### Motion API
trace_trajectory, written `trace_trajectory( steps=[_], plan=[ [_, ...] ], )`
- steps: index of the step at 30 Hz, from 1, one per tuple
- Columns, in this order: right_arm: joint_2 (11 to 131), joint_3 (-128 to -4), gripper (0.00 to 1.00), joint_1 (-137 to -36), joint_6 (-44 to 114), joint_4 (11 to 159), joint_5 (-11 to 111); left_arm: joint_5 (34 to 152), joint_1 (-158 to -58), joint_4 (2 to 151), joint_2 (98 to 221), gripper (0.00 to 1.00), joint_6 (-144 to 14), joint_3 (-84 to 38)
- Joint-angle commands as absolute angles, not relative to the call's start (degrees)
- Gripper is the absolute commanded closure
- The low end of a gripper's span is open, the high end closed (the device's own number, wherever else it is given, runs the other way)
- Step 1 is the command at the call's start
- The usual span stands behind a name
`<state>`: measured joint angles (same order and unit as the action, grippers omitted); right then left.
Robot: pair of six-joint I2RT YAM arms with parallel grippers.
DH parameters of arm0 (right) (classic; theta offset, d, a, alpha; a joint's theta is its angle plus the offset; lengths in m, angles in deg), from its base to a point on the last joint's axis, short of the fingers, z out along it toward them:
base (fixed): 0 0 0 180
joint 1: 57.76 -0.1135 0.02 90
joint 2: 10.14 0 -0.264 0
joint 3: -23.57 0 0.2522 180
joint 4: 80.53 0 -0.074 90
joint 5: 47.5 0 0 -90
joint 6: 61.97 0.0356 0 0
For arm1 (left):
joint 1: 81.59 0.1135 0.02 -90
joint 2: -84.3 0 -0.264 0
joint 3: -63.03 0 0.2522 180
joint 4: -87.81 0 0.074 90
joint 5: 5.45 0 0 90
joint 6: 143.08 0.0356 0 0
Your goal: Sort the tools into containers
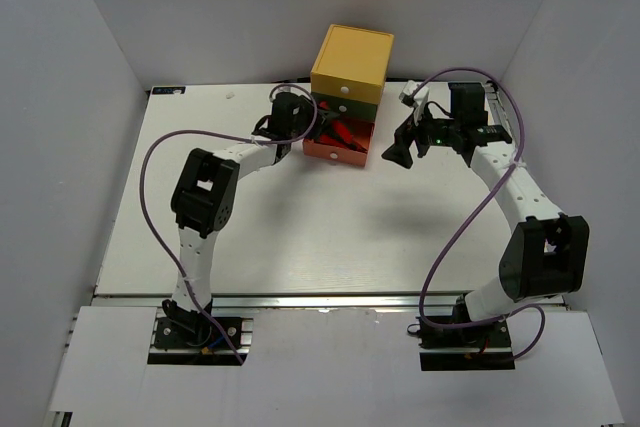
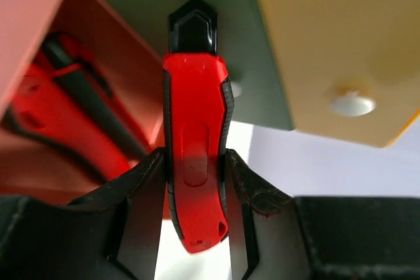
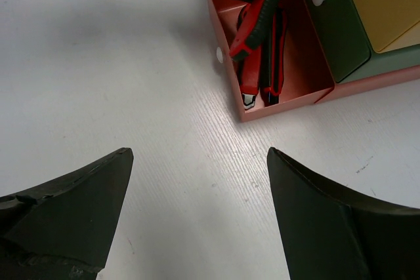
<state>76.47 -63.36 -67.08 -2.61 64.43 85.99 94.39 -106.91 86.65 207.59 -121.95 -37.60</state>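
Top view: your left hand [image 1: 318,129] is hanging over the open red drawer [image 1: 335,155] at the foot of the stack [image 1: 350,62]. Your right hand [image 1: 397,154] is hovering just right of it, so swinging inward is risking a clash.

Left wrist: the hand is clamping a knife [image 2: 195,155] by its sides, above two more knives [image 2: 65,116] lying in the drawer. Releasing it crooked could leave it propped there, jamming the drawer.

Right wrist: the right hand is standing wide, holding nothing.
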Motion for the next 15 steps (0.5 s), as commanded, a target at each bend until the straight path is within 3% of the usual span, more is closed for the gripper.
trace_trajectory(
  steps=[1,5,6,7,15],
  plan=[
    [74.41,-62.71,0.11,-66.55,-3.26,64.88,86.45,92.9,-107.61,91.1,207.61,0.64,-127.17,-42.31],
    [74.68,-61.83,0.11,-66.55,-3.53,64.96,86.8,92.81,-107.7,92.77,208.58,0.49,-129.81,-41.87],
    [74.68,-61.65,0.11,-66.55,-3.87,64.96,86.89,92.63,-107.7,92.6,208.49,0.34,-129.64,-41.79],
    [74.68,-61.48,0.11,-66.55,-4.23,64.79,87.15,92.63,-107.7,92.34,208.14,0.02,-129.46,-41.7],
    [76.17,-62.35,0.11,-66.63,-8.0,62.51,90.31,93.77,-107.78,92.77,204.81,0.02,-127.71,-39.07]
  ],
)
